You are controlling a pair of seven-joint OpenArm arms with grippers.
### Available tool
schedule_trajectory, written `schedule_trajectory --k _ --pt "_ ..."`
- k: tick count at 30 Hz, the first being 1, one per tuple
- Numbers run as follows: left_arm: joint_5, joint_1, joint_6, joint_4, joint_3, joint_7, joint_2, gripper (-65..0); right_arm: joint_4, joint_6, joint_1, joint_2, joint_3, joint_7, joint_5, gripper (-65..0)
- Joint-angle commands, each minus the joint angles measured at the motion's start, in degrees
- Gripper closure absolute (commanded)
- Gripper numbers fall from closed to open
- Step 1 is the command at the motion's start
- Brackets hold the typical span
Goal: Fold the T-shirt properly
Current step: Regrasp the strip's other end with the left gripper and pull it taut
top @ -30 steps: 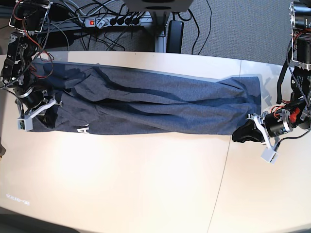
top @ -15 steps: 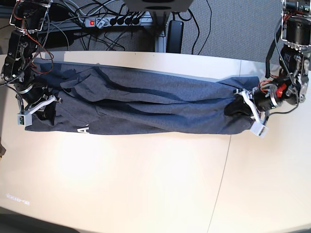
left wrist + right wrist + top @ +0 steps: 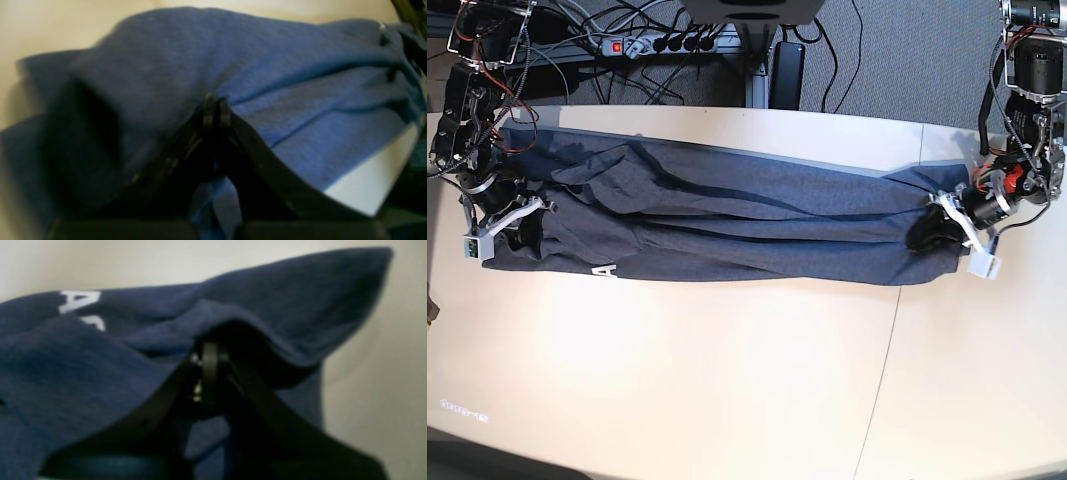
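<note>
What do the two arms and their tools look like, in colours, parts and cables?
Both arms are black metal with exposed wiring: red and black cables run along the right arm, and a red part shows near the left arm's wrist. Each carries white brackets by its tool. The left tool and right tool have thin, black, curved fingers.

You have the T-shirt [image 3: 727, 215] as soft, matt heathered knit cloth, finely flecked, with flat white printed lettering [image 3: 81, 306]; the table [image 3: 727, 380] is smooth pale laminate with a faint sheen; the left hand [image 3: 215, 110] and right hand [image 3: 210, 356] show dark, slightly glossy plastic; behind the table lies rough grey carpet [image 3: 907, 60].
</note>
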State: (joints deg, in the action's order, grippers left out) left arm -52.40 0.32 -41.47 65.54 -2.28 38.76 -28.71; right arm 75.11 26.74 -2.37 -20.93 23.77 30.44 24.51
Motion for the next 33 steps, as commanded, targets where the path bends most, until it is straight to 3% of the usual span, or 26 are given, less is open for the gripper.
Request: schedule_trajectory --k 1,5,9,19,23,30,33 --pt "2.19 -0.28 1.47 0.07 -2.4 0.9 -1.79 0.0 0.74 4.39 0.61 -1.14 0.5 -0.87 -0.11 0.0" --pt "-0.74 -0.28 1.47 0.07 -7.8 2.58 -1.79 0.0 0.74 4.39 0.61 -1.14 0.5 -0.87 -0.09 0.0" --pt "-6.05 -0.26 1.47 0.07 -8.24 6.36 -1.77 0.0 0.74 4.39 0.61 -1.14 0.5 -0.87 -0.11 0.0" --pt "-10.84 -0.33 1.47 0.07 -14.08 6.32 -1.81 0.0 0.74 4.39 0.59 -1.14 0.5 -0.66 -0.13 0.0" --pt "-10.84 -0.28 1.47 0.09 -18.05 6.75 -2.43 -13.3 0.74 4.42 0.61 -1.14 0.5 -0.63 -0.13 0.0" --pt "-12.26 -0.11 1.47 0.07 -18.47 11.34 -4.85 -37.7 0.74 4.39 0.61 -1.11 0.5 -0.63 -0.11 0.0" --pt "-12.35 0.44 1.47 0.07 -18.4 11.67 -5.55 -42.4 0.74 4.39 0.61 -1.14 0.5 -0.63 -0.13 0.0"
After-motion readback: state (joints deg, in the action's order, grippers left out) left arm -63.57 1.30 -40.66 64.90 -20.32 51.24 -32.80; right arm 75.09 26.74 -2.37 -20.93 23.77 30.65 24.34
